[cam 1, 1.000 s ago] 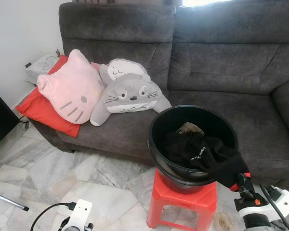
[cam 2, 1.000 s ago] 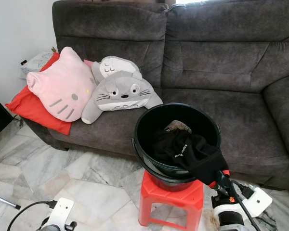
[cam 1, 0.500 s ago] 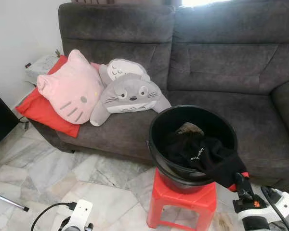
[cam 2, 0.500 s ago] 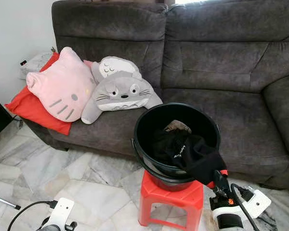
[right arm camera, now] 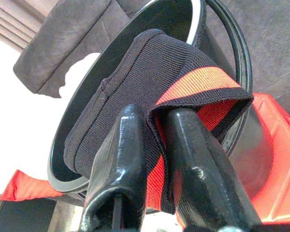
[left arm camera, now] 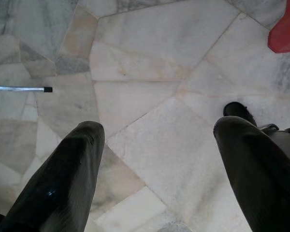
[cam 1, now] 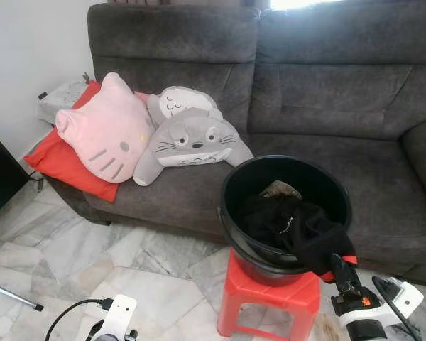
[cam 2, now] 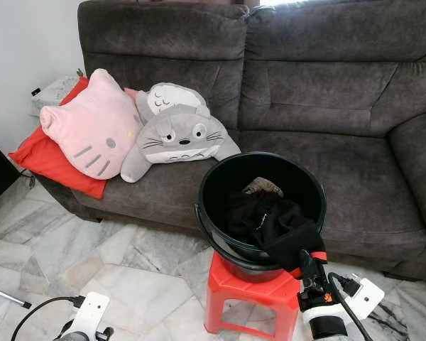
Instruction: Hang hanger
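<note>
The right gripper (right arm camera: 152, 159) has its two long black fingers pressed together on the orange-banded hem of a black knitted garment (cam 1: 298, 231), pinching it at the near lip of the round black plastic bucket (cam 1: 234, 188); the rest of the cloth lies heaped inside the bucket, which stands on a small red plastic stool (cam 1: 241, 295) in front of the dark grey fabric sofa (cam 1: 319, 92); no hanger can be made out anywhere — the garment is the thing in hand.

By the look of it the cloth is light, limp and stretchy; it will sag and trail rather than hold a shape, and a hem grip may slip under a long pull, so a hold on the thicker ribbed band seems soundest.

The left gripper (left arm camera: 157, 159) hangs idle over the pale marble floor (left arm camera: 145, 63), fingers spread wide with nothing between them.
</note>
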Motion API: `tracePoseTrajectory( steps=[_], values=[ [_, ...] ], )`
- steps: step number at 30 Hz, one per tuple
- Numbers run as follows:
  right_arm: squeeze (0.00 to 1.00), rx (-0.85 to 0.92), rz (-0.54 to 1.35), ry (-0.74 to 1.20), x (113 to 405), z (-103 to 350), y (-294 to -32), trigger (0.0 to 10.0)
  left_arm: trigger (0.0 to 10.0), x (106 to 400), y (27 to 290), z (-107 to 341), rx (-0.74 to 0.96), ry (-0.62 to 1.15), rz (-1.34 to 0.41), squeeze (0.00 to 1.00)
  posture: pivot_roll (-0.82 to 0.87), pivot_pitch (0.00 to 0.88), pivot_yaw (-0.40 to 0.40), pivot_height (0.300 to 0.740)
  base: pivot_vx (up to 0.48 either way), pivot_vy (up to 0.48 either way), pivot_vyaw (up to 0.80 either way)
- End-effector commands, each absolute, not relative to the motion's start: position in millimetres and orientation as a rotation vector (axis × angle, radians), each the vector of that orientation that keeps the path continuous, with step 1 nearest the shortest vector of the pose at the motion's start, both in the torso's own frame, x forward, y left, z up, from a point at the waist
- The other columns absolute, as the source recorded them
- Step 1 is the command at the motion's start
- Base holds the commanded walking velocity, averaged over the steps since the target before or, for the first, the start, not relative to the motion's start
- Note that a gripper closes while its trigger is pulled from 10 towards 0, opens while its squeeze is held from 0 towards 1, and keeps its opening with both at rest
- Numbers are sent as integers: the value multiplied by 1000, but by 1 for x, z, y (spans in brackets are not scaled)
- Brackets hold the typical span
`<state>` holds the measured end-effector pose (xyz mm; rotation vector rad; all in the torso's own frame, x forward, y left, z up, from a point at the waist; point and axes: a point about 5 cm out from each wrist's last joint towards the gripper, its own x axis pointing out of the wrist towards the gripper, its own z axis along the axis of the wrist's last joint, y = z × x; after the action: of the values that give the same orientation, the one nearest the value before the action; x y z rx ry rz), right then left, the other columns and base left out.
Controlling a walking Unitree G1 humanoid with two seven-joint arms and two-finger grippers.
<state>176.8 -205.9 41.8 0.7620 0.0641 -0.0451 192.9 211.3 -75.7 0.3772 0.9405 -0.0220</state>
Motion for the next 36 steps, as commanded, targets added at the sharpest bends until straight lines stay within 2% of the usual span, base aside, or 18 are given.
tracePoseTrajectory(
  steps=[1,2,7,8,9,10,14,15,16,17,18,19,20,21,22,36],
  values=[
    [843,810,-39,60,177,39,-196,10000,10000,192,216,-75,398,943,-14,0,-283,0,105,740,0,0,0],
    [1000,814,-37,54,178,40,-196,10000,10000,192,216,-75,398,943,-14,0,-283,0,106,740,0,0,0],
    [1000,817,-42,35,179,41,-198,10000,10000,192,216,-75,400,942,-14,0,-283,0,106,740,0,0,0],
    [863,819,-35,29,180,42,-197,10000,10000,192,216,-75,401,942,-14,0,-283,0,108,740,0,0,0],
    [863,819,-35,29,180,42,-197,10000,10000,192,216,-75,401,942,-14,0,-283,0,108,740,0,0,0],
    [0,818,-31,25,180,43,-197,10000,10000,192,216,-75,401,941,-13,0,-283,0,108,740,0,0,0],
    [0,830,-14,8,182,46,-196,10000,10000,192,216,-75,401,941,-12,0,-283,0,108,740,0,0,0],
    [55,836,-5,4,183,47,-195,10000,10000,192,216,-75,402,941,-12,0,-283,0,108,740,0,0,0],
    [545,840,5,2,183,48,-195,10000,10000,192,216,-75,402,941,-11,0,-283,0,108,740,0,0,0],
    [545,844,16,-2,183,48,-194,10000,10000,192,216,-75,402,941,-11,0,-283,0,108,740,0,0,0],
    [753,842,15,-2,184,49,-194,10000,10000,192,216,-75,403,941,-11,0,-283,0,108,740,0,0,0],
    [753,840,14,-2,184,49,-194,10000,10000,192,216,-75,403,941,-11,0,-283,0,108,740,0,0,0],
    [663,838,16,-4,184,49,-194,10000,10000,192,216,-75,403,941,-11,0,-281,0,108,740,0,0,0],
    [494,839,18,-6,184,49,-194,10000,10000,192,216,-75,403,940,-11,0,-281,0,108,740,0,0,0],
    [0,839,19,-8,185,50,-194,10000,10000,192,216,-75,403,940,-10,0,-281,0,108,740,0,0,0],
    [0,886,103,-21,190,54,-186,10000,10000,192,216,-75,405,939,-9,0,-279,0,109,740,0,0,0]
  ],
)
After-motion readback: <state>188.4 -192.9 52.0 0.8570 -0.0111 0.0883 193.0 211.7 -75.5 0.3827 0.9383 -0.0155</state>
